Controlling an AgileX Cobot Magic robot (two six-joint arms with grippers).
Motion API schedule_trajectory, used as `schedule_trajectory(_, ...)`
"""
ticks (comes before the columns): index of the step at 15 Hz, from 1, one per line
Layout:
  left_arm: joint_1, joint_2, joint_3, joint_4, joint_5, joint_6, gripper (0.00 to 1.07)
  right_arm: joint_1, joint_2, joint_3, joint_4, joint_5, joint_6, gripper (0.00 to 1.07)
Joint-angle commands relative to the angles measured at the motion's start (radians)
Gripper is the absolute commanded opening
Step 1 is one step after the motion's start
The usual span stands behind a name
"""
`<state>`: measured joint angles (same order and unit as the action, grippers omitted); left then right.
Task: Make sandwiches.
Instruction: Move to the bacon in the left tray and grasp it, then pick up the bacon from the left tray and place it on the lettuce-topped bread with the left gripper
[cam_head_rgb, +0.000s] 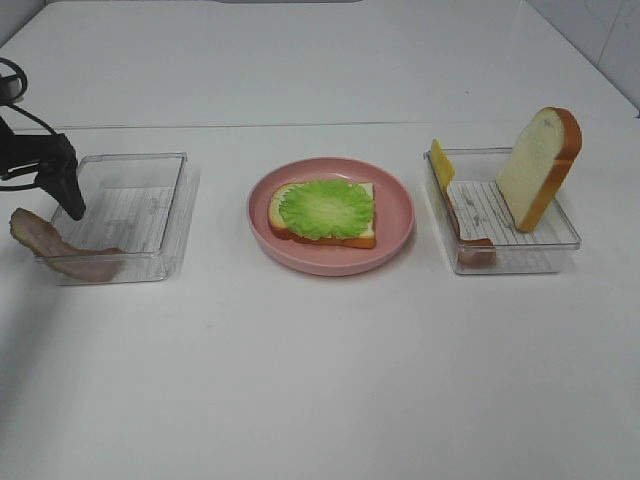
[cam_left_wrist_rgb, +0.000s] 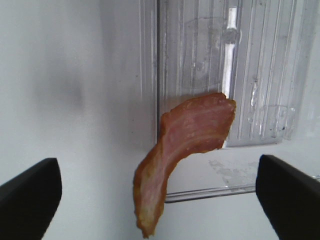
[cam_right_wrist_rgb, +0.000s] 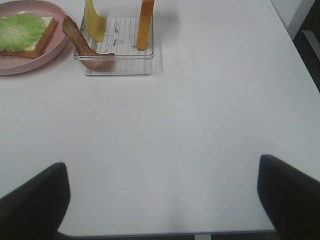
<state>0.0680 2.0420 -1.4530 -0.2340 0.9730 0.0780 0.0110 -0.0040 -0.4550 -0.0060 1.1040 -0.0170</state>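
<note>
White table (cam_head_rgb: 320, 380): two trays (cam_head_rgb: 150, 160) (cam_head_rgb: 560, 235), one plate (cam_head_rgb: 395, 215).
Bread (cam_head_rgb: 278, 210) (cam_head_rgb: 535, 165) two, bacon (cam_head_rgb: 60, 250) (cam_head_rgb: 470, 245) two, lettuce (cam_head_rgb: 325, 208) one, cheese (cam_head_rgb: 441, 160) one; left gripper (cam_left_wrist_rgb: 160, 197), right gripper (cam_right_wrist_rgb: 162, 200) spread apart.

1. White matte counter (cam_head_rgb: 320, 380) fills every view; a thin seam (cam_head_rgb: 300, 125) crosses it beyond the left hand (cam_head_rgb: 72, 200).
2. Pale tiled wall (cam_head_rgb: 615, 40) rises past the counter's far right corner.
3. Dark floor (cam_right_wrist_rgb: 312, 35) shows past the counter's edge, right wrist view.
4. Light soft, even; shadows faint.

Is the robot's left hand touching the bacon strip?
Apart. The left wrist view shows the left gripper with jaws wide open and a clear gap between each one and the bacon strip.
</note>
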Motion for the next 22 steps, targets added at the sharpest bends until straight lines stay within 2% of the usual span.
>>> schedule_trajectory(1,0.001,0.019,0.009,-0.019,-0.010,0.005,0.99,-0.006,-0.027,0.004,0.000,-0.005,-0.005,0.99)
schedule_trajectory(2,0.001,0.020,0.009,-0.019,-0.013,0.005,0.98,-0.006,-0.027,0.004,0.000,-0.005,-0.005,0.99)
schedule_trajectory(4,0.001,0.020,0.009,-0.021,-0.013,0.005,0.83,-0.006,-0.027,0.004,0.000,-0.005,-0.005,0.99)
schedule_trajectory(6,0.001,0.020,0.009,-0.031,-0.012,0.005,0.60,-0.006,-0.027,0.004,0.000,-0.005,-0.005,0.99)
schedule_trajectory(7,0.001,0.020,0.009,-0.035,-0.009,0.005,0.53,-0.006,-0.027,0.004,0.000,-0.005,-0.005,0.99)
schedule_trajectory(8,0.001,0.020,0.009,-0.044,-0.006,0.005,0.28,-0.006,-0.027,0.004,0.000,-0.005,-0.005,0.99)
schedule_trajectory(9,0.001,0.020,0.009,-0.044,-0.005,0.005,0.24,-0.006,-0.027,0.004,0.000,-0.005,-0.005,0.99)
schedule_trajectory(12,0.001,0.020,0.009,-0.042,0.005,-0.003,0.00,-0.006,-0.027,0.004,0.000,-0.005,-0.005,0.99)
schedule_trajectory(19,-0.001,-0.005,0.009,-0.060,0.013,-0.014,0.00,-0.006,-0.027,0.004,0.000,-0.005,-0.005,0.99)
schedule_trajectory(22,-0.001,-0.053,-0.018,-0.062,0.019,-0.014,0.00,-0.006,-0.027,0.004,0.000,-0.005,-0.005,0.99)
